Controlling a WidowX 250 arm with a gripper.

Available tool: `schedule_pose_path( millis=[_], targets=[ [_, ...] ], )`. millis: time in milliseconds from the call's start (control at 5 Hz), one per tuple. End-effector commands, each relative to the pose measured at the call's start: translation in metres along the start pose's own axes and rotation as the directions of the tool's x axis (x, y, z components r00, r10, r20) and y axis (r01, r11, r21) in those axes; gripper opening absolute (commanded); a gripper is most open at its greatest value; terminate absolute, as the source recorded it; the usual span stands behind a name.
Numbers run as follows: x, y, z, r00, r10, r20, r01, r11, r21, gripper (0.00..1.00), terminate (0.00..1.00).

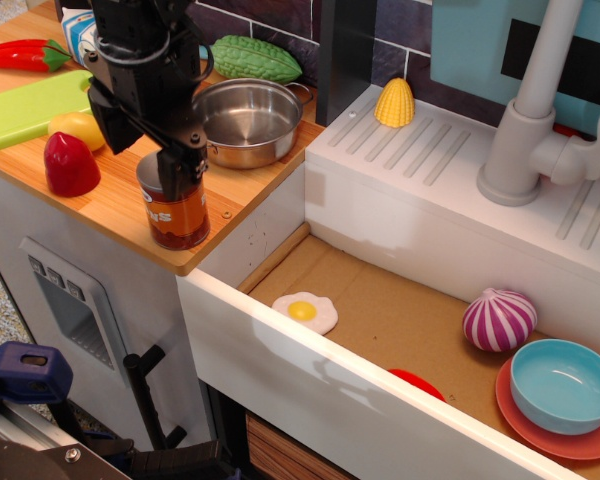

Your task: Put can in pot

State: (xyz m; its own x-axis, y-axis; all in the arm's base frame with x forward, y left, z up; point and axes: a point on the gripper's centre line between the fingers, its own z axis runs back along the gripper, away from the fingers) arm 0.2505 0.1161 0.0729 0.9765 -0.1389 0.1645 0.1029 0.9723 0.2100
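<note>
Now grasp step: your hand point(176, 178) down over can point(174, 212) on tabletop point(115, 205) edge, near pot point(244, 121). Grip open, can not yet clamped. Next: clamp, lift, carry over pot.

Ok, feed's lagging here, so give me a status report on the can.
Tool down over the red-brown labelled tin can, grip still open. Can upright on the wooden counter. Shiny steel pot empty, nothing between.
</note>
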Motion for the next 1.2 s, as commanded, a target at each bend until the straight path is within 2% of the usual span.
schedule_pose_path(
  millis=[0, 200, 600, 800, 1000],
  targets=[
    [0.013, 0.007, -0.004, 0.999, -0.003, 0.039, 0.004, 1.000, -0.028, 1.00, 0.00],
    [0.015, 0.013, -0.015, 1.000, -0.006, 0.028, 0.008, 0.996, -0.084, 1.00, 0.00],
    [0.006, 0.006, -0.028, 0.999, 0.027, 0.030, -0.023, 0.993, -0.117, 1.00, 0.00],
    [0.005, 0.003, -0.031, 0.998, 0.048, 0.046, -0.043, 0.994, -0.104, 0.00, 0.00],
    [0.008, 0.005, -0.017, 0.997, 0.032, 0.075, -0.025, 0.995, -0.092, 0.00, 0.00]
  ],
)
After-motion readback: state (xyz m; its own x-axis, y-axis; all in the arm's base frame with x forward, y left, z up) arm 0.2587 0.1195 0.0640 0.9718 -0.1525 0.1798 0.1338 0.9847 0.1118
